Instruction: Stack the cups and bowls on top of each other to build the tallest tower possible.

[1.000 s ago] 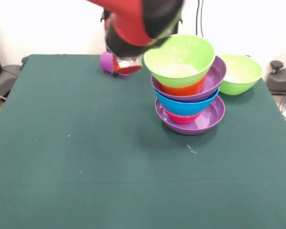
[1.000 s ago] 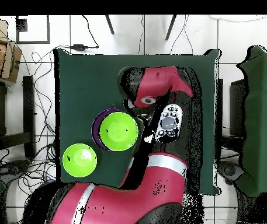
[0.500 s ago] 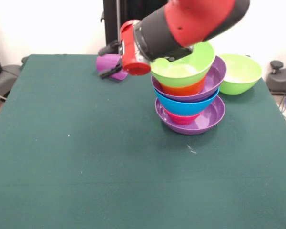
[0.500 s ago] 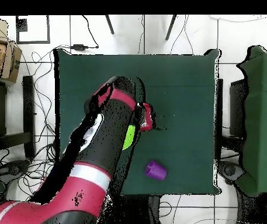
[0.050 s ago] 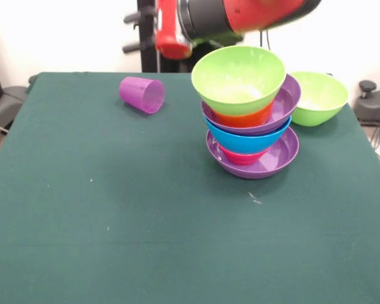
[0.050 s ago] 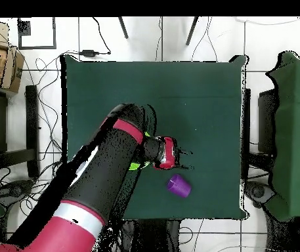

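1. Gripper (image 5: 132, 30): we see it raised above the table, pointing sideways, its two dark fingers (image 5: 134, 18) spread apart with nothing between them. In the overhead view the gripper (image 6: 182, 157) projects from the red wrist, likewise empty.

2. Purple cup (image 5: 142, 94): it lies on its side on the green cloth, below the claw and clear of it, mouth turned toward the tower. In the overhead view the purple cup (image 6: 178, 186) rests near the fingertips but does not touch them. We judge it not yet stacked.

3. Tower (image 5: 250, 120): to the right of the claw and lower, a nested pile on a wide purple base, then red-pink, blue, a second purple, orange, and a lime green bowl (image 5: 239, 77) on top. We count six bowls placed.

4. Second lime green bowl (image 5: 318, 96): it stands alone on the table, farthest right of the claw, just behind the tower. We judge it remains to be added, as does the cup; the other pieces are not visible.
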